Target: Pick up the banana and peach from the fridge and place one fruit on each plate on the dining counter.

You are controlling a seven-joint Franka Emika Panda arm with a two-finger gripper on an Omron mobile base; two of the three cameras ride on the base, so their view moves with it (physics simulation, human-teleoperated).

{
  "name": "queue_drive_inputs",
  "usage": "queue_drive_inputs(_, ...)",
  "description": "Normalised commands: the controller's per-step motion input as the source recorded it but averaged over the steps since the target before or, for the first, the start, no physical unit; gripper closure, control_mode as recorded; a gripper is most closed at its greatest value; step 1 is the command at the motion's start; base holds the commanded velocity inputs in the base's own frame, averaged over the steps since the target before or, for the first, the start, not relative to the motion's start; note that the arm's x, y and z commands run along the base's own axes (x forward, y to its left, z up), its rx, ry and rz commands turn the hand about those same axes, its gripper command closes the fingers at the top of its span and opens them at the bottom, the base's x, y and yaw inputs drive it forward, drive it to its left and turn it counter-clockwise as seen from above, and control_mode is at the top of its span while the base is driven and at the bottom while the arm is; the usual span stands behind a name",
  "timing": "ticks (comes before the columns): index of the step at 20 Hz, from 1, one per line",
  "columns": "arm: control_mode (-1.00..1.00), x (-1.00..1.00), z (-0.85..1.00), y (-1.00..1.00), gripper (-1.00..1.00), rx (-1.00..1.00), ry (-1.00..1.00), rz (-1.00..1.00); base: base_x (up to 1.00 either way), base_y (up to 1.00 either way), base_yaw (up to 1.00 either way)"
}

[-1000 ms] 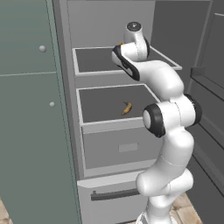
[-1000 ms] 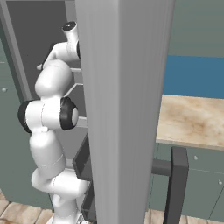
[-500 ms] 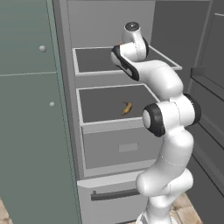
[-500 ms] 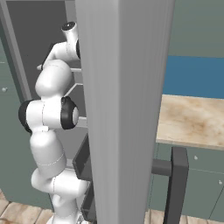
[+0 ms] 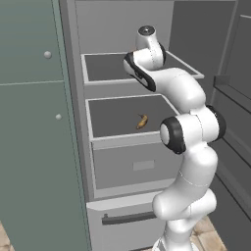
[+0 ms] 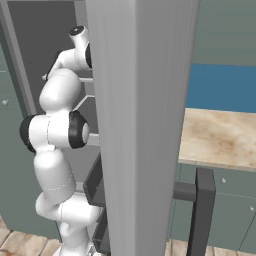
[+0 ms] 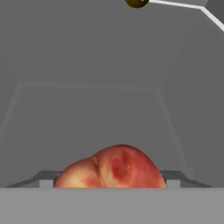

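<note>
The peach (image 7: 111, 168), reddish-orange and round, lies on the fridge's upper shelf right in front of the hand camera. My gripper (image 7: 110, 181) straddles it, and a grey fingertip shows hard against each side of the fruit. From the left base view, the arm reaches into the upper shelf of the fridge (image 5: 122, 139), and the wrist hides the fingers there. On the dark shelf below, apart from the arm, lies the small yellow-orange banana (image 5: 142, 121). A strip of the beige dining counter (image 6: 220, 135) shows to the right, past the fridge door; the plates are out of view.
A small olive-yellow ball (image 7: 136, 2) sits at the far back of the shelf. The open grey fridge door (image 6: 135, 125) stands edge-on across the right base view. Teal cabinet fronts (image 5: 34, 137) flank the fridge's left side. A drawer with a dark bar handle (image 5: 127, 218) is at the bottom.
The arm's wrist has shifted slightly left and down in the left base view; both base views have stayed where they were. No earlier hand view is given, so any finger movement cannot be compared.
</note>
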Motion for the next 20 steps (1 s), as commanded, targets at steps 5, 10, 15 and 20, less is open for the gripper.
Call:
queue_drive_inputs(5,-1.0,0.15,-0.8,0.0,1.0,0.0,0.07,-0.03,0.0,0.0,0.0)
queue_drive_inputs(10,-1.0,-0.16,-0.28,0.0,1.0,0.04,-0.06,0.0,0.0,0.0,0.0)
queue_drive_inputs(15,-1.0,-0.8,0.53,0.0,1.0,0.06,-0.33,-0.07,0.0,0.0,0.0)
queue_drive_inputs(20,-1.0,-1.0,0.07,-0.09,1.0,0.1,-0.33,-0.21,0.0,0.0,0.0)
